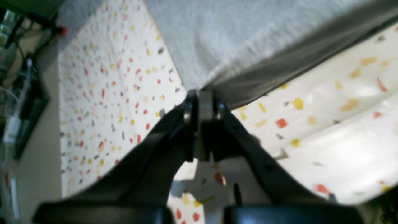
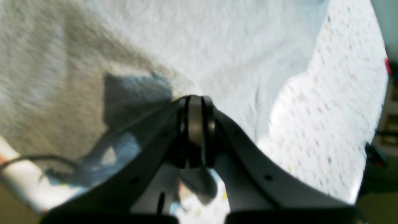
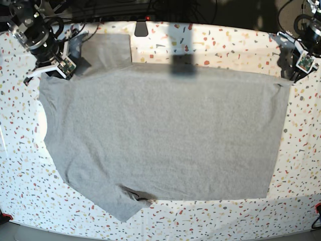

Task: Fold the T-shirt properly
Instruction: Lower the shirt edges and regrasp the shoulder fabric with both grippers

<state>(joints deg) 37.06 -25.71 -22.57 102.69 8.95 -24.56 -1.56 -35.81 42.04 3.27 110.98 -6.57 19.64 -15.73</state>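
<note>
The heather-grey T-shirt (image 3: pixel 165 135) lies spread out, plain side up, across the speckled table (image 3: pixel 210 221). One sleeve (image 3: pixel 108 50) points to the far left and another (image 3: pixel 118 203) to the near left. At the far left shoulder corner my right gripper (image 3: pixel 48 71) is shut on the cloth. In the right wrist view, fabric (image 2: pixel 217 46) bunches at my right gripper (image 2: pixel 195 99). My left gripper (image 3: pixel 294 75) is shut on the far right hem corner. In the left wrist view, the T-shirt (image 1: pixel 224 40) rises from my left gripper (image 1: pixel 201 93), lifted a little off the table.
A small black object (image 3: pixel 141 28) sits at the table's back edge, with cables behind it. Red markers (image 3: pixel 317 207) stick out at the near right and near left table edges. Bare table surrounds the shirt on all sides.
</note>
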